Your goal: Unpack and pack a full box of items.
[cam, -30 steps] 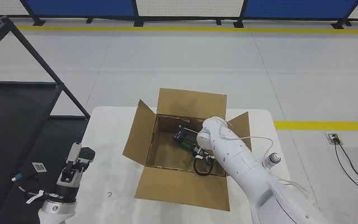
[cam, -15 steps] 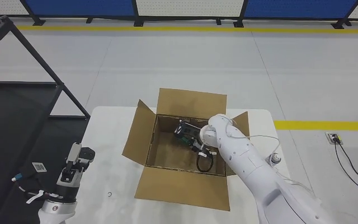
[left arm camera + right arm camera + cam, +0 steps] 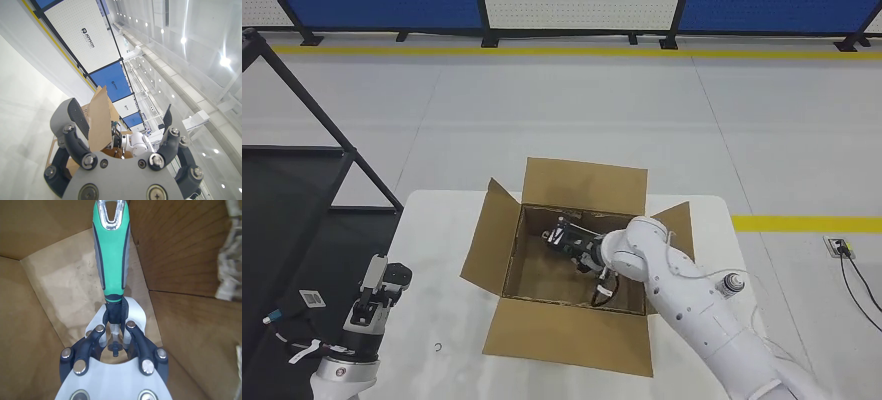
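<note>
An open cardboard box (image 3: 572, 338) stands in the middle of the white table. Inside it, near the back wall, my right gripper (image 3: 567, 238) is shut on a tool with a green and grey handle (image 3: 111, 256). The fingers (image 3: 124, 311) clamp its black neck, and the handle's chrome loop end points toward a box corner, above the brown floor (image 3: 71, 285). My left gripper (image 3: 377, 283) is at the table's left edge, apart from the box, pointing upward. Its black pads (image 3: 77, 115) stand wide open with nothing between them; the box flap (image 3: 99, 117) shows beyond them.
A small bottle (image 3: 729, 285) stands on the table right of the box. A tiny ring (image 3: 439, 348) lies on the table left of the box front. A black metal frame (image 3: 302, 100) stands off the table's left. A blurred silvery wrapping (image 3: 226, 272) sits by the box wall.
My right gripper has moved with the tool up a little and slightly toward the back wall. The left arm has not moved.
</note>
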